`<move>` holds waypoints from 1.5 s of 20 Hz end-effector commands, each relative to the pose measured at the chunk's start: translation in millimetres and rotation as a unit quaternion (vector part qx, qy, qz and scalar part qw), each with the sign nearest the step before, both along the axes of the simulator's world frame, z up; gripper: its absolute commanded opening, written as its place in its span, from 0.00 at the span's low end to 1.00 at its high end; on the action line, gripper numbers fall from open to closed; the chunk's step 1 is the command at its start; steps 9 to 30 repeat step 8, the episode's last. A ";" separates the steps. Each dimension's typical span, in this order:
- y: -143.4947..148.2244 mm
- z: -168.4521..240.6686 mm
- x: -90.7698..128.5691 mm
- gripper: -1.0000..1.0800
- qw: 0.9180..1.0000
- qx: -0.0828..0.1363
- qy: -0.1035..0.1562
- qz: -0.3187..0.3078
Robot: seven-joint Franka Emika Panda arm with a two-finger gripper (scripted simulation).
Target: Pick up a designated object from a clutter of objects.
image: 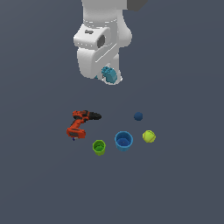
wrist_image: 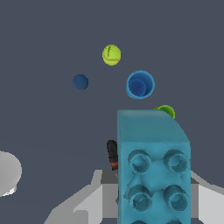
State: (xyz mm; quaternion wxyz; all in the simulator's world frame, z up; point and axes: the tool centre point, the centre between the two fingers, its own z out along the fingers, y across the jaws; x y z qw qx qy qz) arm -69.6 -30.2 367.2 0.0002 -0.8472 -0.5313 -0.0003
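The designated object, a small teal studded block (image: 108, 75), hangs high above the floor under the white arm, held in my gripper (image: 108, 77). In the wrist view the same teal block (wrist_image: 153, 170) fills the near frame between my grey fingers (wrist_image: 94, 199), which are shut on it. The rest of the clutter lies on the floor below: an orange-red and black drill (image: 80, 123), a green cup (image: 99, 147), a blue cup (image: 124, 141), a yellow-green ball (image: 149, 136) and a dark blue ball (image: 138, 116). The block hides most of the drill (wrist_image: 113, 154) in the wrist view.
A dark grey floor (image: 175, 183) spreads all round the objects. A pale round shape (wrist_image: 8, 173) shows at the wrist view's edge. The wrist view also shows the blue cup (wrist_image: 140, 84), the green cup (wrist_image: 166, 112), and both balls (wrist_image: 111, 54) (wrist_image: 80, 82).
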 end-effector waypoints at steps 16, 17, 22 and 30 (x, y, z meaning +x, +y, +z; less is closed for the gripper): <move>-1.9 20.0 5.6 0.00 1.000 0.000 0.000 0.000; -1.9 20.0 5.6 0.00 1.000 0.000 0.000 0.000; -1.9 20.0 5.6 0.00 1.000 0.000 0.000 0.000; -1.9 20.0 5.6 0.00 1.000 0.000 0.000 0.000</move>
